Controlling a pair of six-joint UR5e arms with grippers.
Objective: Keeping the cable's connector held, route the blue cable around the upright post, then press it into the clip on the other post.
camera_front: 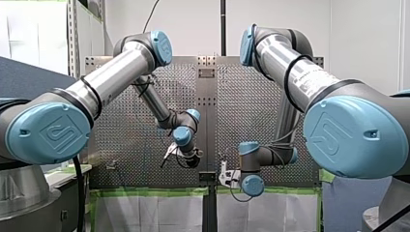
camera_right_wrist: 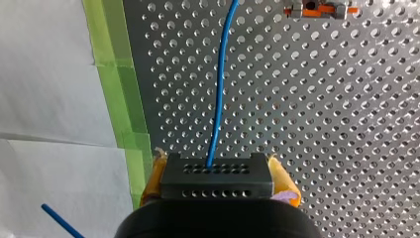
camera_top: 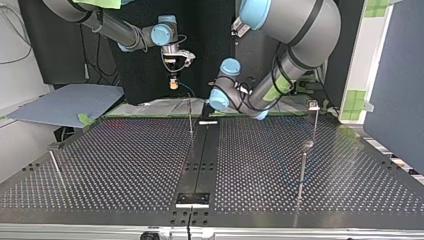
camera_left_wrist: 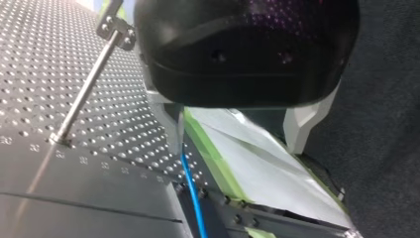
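My right gripper [camera_right_wrist: 216, 181] has its yellow pads shut on a black perforated connector [camera_right_wrist: 215, 173]. The blue cable [camera_right_wrist: 220, 89] runs out of the connector, ahead over the perforated plate. An orange clip [camera_right_wrist: 317, 10] lies further ahead, beside the cable. In the top view this gripper [camera_top: 173, 84] hangs above the table's far edge. My left gripper [camera_left_wrist: 236, 148] is open with its pale fingers [camera_left_wrist: 176, 129] wide apart. The cable [camera_left_wrist: 190, 188] passes close to one finger, untouched by the other. Beside that finger stands a thin post [camera_left_wrist: 81, 94] with a metal head [camera_left_wrist: 115, 29].
Several thin upright posts stand on the black perforated table [camera_top: 125, 165]: one near the middle far edge [camera_top: 190, 117], two at the top view's right [camera_top: 302, 170] and one at its left [camera_top: 56, 167]. Green tape [camera_right_wrist: 116, 84] and white paper border the plate.
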